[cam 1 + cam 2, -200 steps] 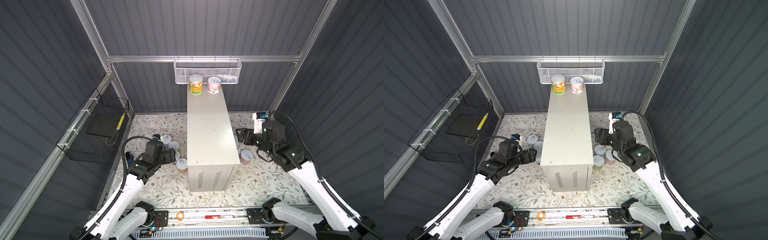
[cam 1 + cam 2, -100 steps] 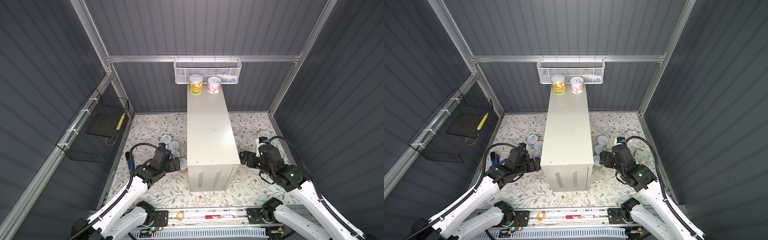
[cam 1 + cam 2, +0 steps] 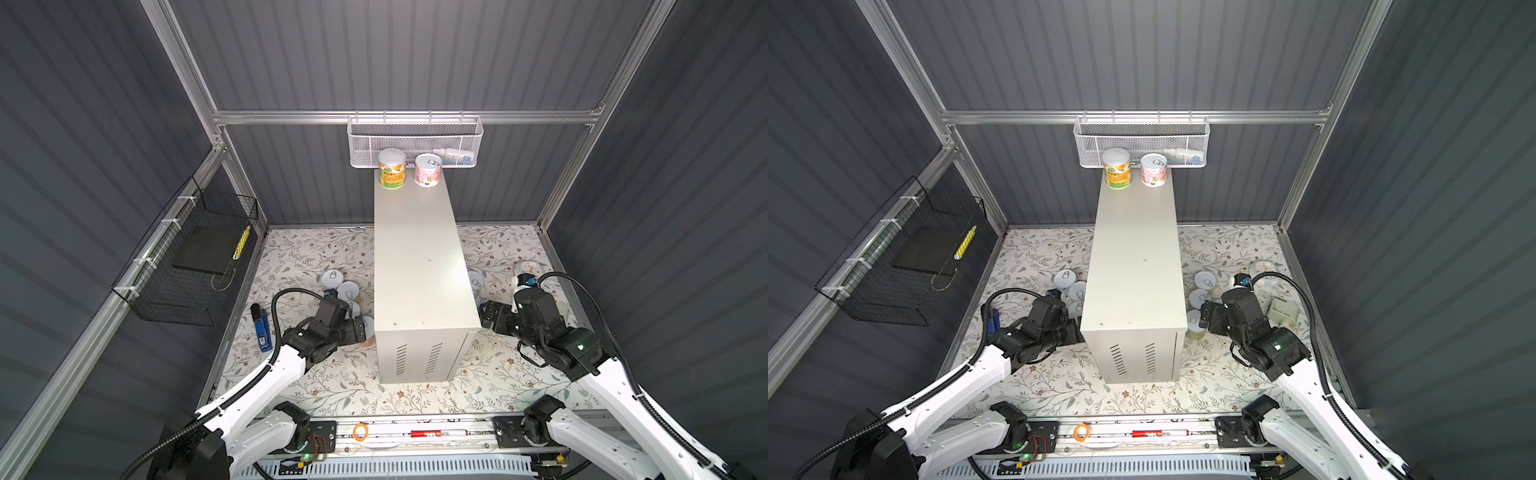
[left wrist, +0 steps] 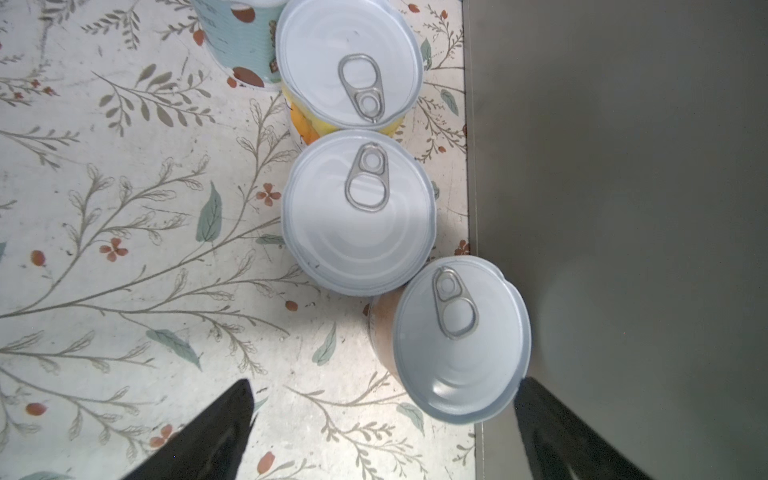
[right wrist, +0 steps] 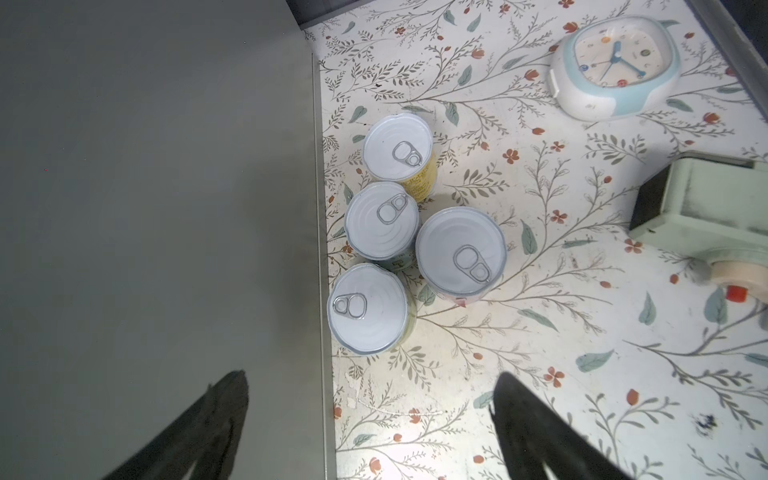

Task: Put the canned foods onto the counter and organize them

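1. Both top views put the two arms lower and nearer the 6 o'clock end of the tall cream-white metal counter [image 3: 415, 257] than a second ago. The right arm has swung in from further back, around 2 o'clock.
2. Both sets of jaws have spread in that second. The left gripper [image 3: 360, 328] hangs at the counter's 9 o'clock side and the right gripper [image 3: 487, 316] at its 3 o'clock side, each wide open and empty.
3. Nothing on top has changed: an orange-and-green labelled can [image 3: 392, 171] and a pink labelled can [image 3: 428, 172] stand side by side at the 12 o'clock end, below the white mesh basket [image 3: 415, 141]. Every other can is down on the floral mat [image 3: 316, 249]. To me this looks like a fresh pair of pick-ups starting, with most of the job left.
4. Left wrist view gives what the overhead hides: a brown-labelled can with a silvery pull-tab lid [image 4: 461, 345] sits just ahead of the spread fingers [image 4: 220, 428], right beside the counter's side, with more cans touching in a row beyond it.
5. Right wrist view shows a cluster of four pull-tab cans [image 5: 368, 309] beside the counter, with a pale blue clock [image 5: 615, 66] well apart. One finger shows against the counter's grey face, so the jaws are not yet centred on any can.
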